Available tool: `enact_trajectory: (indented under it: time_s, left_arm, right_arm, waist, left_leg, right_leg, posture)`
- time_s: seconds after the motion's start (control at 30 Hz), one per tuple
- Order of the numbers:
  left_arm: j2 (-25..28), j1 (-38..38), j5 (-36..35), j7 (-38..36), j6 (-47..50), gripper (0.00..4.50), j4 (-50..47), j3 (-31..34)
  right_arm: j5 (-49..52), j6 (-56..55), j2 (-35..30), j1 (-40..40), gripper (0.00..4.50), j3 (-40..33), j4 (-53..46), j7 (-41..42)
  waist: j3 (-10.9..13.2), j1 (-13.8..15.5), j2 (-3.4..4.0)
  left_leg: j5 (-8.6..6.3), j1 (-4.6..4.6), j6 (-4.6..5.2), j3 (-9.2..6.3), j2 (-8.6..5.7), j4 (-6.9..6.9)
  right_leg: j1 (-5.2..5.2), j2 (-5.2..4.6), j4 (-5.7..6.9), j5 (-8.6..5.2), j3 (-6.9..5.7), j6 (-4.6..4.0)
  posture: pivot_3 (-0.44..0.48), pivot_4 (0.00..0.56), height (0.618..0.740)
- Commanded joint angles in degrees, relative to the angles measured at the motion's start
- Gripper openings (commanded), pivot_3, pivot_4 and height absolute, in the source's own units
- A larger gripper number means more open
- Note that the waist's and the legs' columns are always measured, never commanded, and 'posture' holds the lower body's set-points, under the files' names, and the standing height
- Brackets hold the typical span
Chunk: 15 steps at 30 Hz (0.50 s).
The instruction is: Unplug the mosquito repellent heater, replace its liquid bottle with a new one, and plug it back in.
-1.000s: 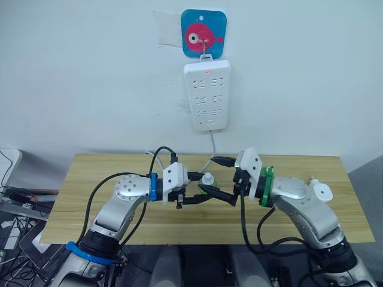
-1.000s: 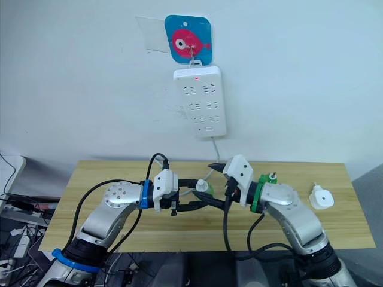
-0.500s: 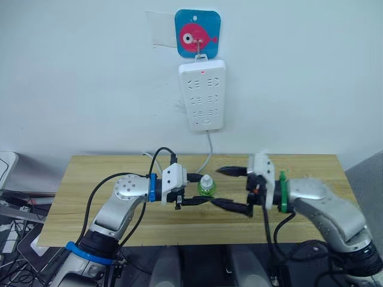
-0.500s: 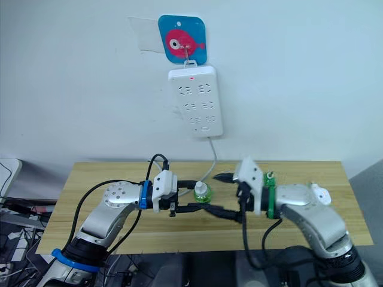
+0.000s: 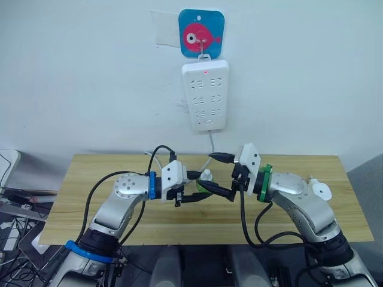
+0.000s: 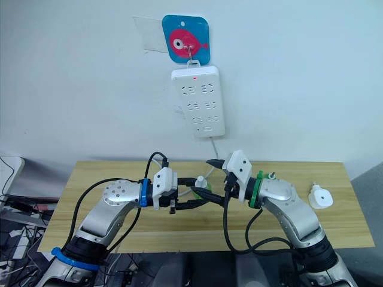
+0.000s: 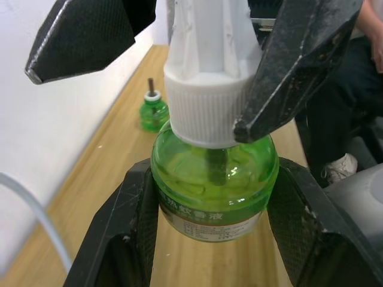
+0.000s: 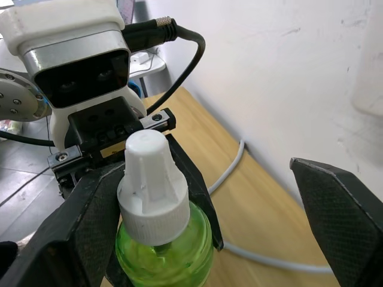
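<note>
A green liquid bottle (image 7: 213, 179) with a white cap (image 8: 149, 182) is held above the table, my left gripper (image 5: 199, 188) shut on its body. My right gripper (image 5: 213, 174) is open, one finger on each side of the cap; in the left wrist view one finger (image 7: 293, 66) is close against the cap. The mosquito repellent heater (image 5: 321, 191), small and white, lies unplugged on the table at the far right. A second green bottle (image 7: 154, 112), uncapped with its wick showing, stands on the table behind my right arm.
A white power strip (image 5: 205, 95) hangs on the wall from a fish-shaped hook (image 5: 201, 33), with its cable (image 5: 210, 146) dropping to the wooden table (image 5: 84, 179). A person's leg and shoe (image 7: 338, 167) are beyond the table edge.
Half a second ago my right gripper was clear of the bottle to the right. It has come back left, and its open fingers again flank the cap. The left gripper still holds the bottle.
</note>
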Motion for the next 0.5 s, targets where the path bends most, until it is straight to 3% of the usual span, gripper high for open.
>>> enact_trajectory:
  time_s: [0.03, 0.27, 0.5]
  left_arm:
    - [-0.5, 0.1, -1.0, -2.0, -1.3, 2.2, -2.0, -0.9]
    - [-0.5, 0.7, -1.0, -2.5, -1.9, 2.2, -1.7, -0.5]
    - [-0.7, 0.7, -0.8, -2.6, -1.8, 2.2, -1.8, -0.3]
  right_arm:
    - [-0.2, -0.3, -4.3, 1.0, 4.49, -7.3, 1.7, 0.0]
    - [9.1, 11.7, -11.8, 5.6, 4.49, -10.8, -12.3, 1.7]
    - [18.7, 22.9, -7.4, 5.0, 4.49, -8.9, -19.3, -2.2]
  waist:
    - [0.0, 0.0, 0.0]
    - [0.0, 0.1, 0.0]
    - [0.0, -0.6, 0.0]
  left_leg:
    - [0.0, -0.01, 0.0, 0.01, 0.0, 0.0]
    - [0.0, -0.04, 0.0, 0.05, 0.0, 0.02]
    - [0.0, 0.0, 0.0, -0.12, 0.05, -0.02]
  right_leg:
    - [0.0, -0.02, -0.01, 0.0, 0.01, 0.0]
    - [0.02, -0.23, -0.03, 0.0, 0.06, 0.0]
    - [0.02, 0.09, 0.03, 0.0, 0.02, -0.01]
  posture:
    - [-0.065, 0.241, 0.74]
    - [-0.072, 0.244, 0.74]
    - [-0.061, 0.244, 0.74]
